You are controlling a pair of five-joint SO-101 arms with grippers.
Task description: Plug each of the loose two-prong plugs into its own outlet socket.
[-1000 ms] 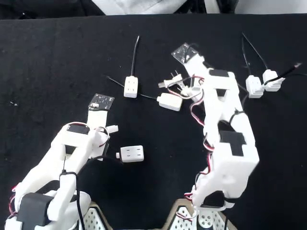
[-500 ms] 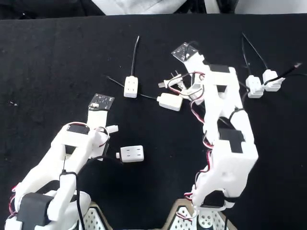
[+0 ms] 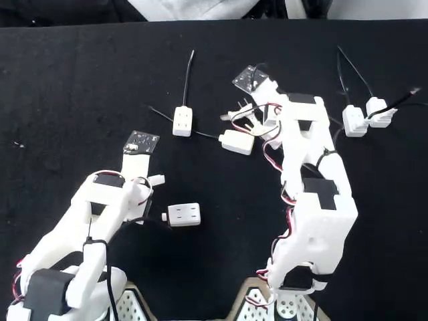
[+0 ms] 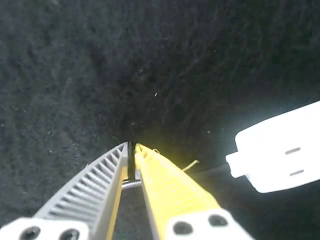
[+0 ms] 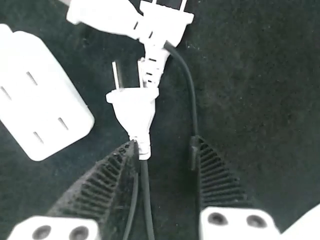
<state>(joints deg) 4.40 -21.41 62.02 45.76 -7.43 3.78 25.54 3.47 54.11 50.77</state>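
High view: your right arm (image 3: pixel 314 200) stretches up the black table (image 3: pixel 67 80). Its wrist is bent over the loose plugs (image 3: pixel 235 115), which lie just off its jaws with an outlet block (image 3: pixel 236 142) beside them. Your left arm (image 3: pixel 100 214) is folded low, with a second outlet (image 3: pixel 184 214) just beside it. Over the last second the right wrist has swung a little toward the plugs. The left arm and its outlet haven't moved.

Left wrist view: the left gripper (image 4: pixel 131 146) has its jaws closed tip to tip, and I can't tell if anything is pinched. The second outlet lies off to one side of the jaws, apart from them.

Right wrist view: the right gripper (image 5: pixel 162 145) has its jaws spread. A two-prong plug (image 5: pixel 132 107) sits just ahead, its long axis in line with the jaws and its prongs pointing away from them. Its tail end touches one fingertip (image 5: pixel 127 152), and its cord (image 5: pixel 146 200) runs back between the jaws. The outlet block lies outside that finger.
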